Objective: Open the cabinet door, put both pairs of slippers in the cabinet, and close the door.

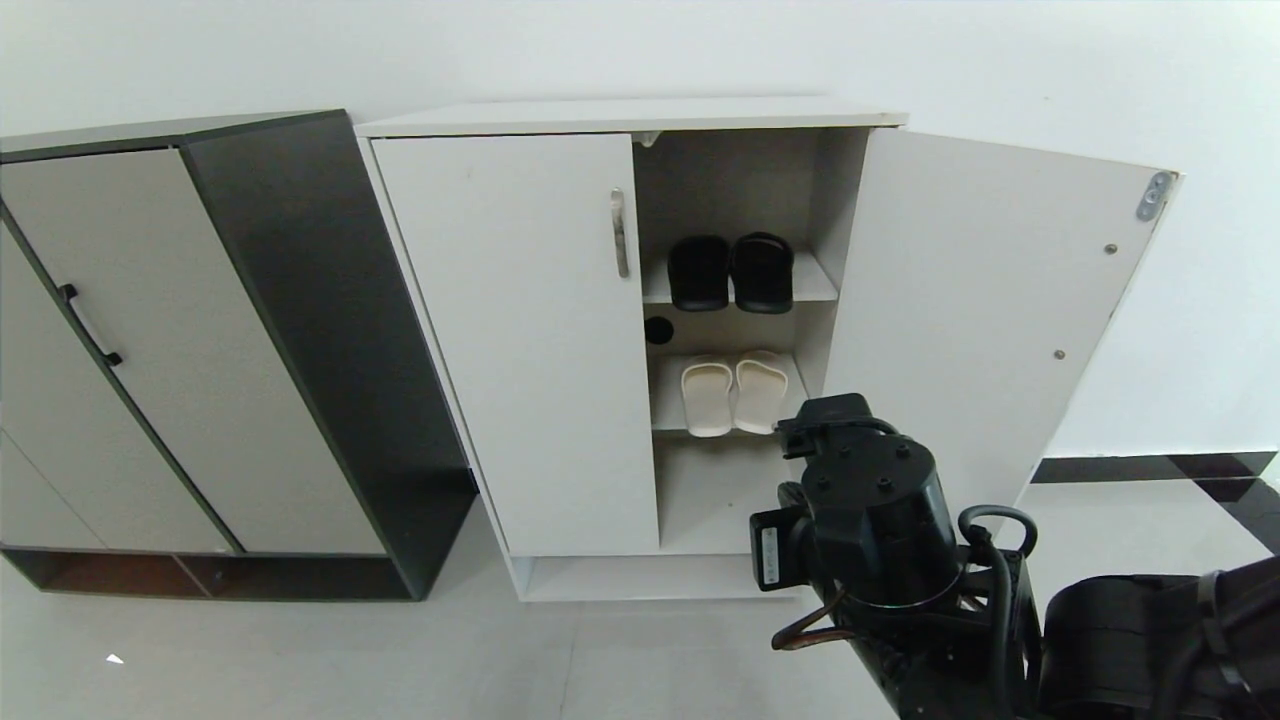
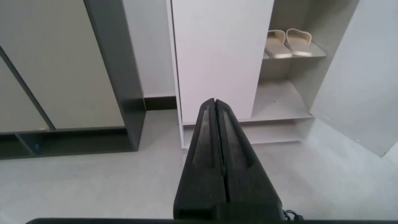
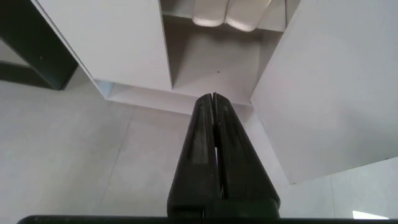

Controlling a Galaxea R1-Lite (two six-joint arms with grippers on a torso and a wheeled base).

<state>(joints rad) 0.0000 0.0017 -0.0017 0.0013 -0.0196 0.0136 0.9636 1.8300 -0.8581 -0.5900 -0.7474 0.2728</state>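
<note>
Against the white wall [image 1: 1100, 60] your cabinet [image 1: 520, 340] has its right door [image 1: 960, 300] open, black slippers [image 1: 730, 272] shelved above the white slippers [image 1: 733, 393]. Your left gripper [image 2: 215, 106] and right gripper [image 3: 214, 99] are pinched together, empty.

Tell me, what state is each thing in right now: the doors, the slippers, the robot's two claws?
Right cabinet door: open, swung wide.
Left cabinet door: shut.
Black slippers: side by side on the upper shelf.
White slippers: side by side on the shelf below.
Left gripper: shut, empty.
Right gripper: shut, empty.
Dark cabinet's door: shut.
</note>
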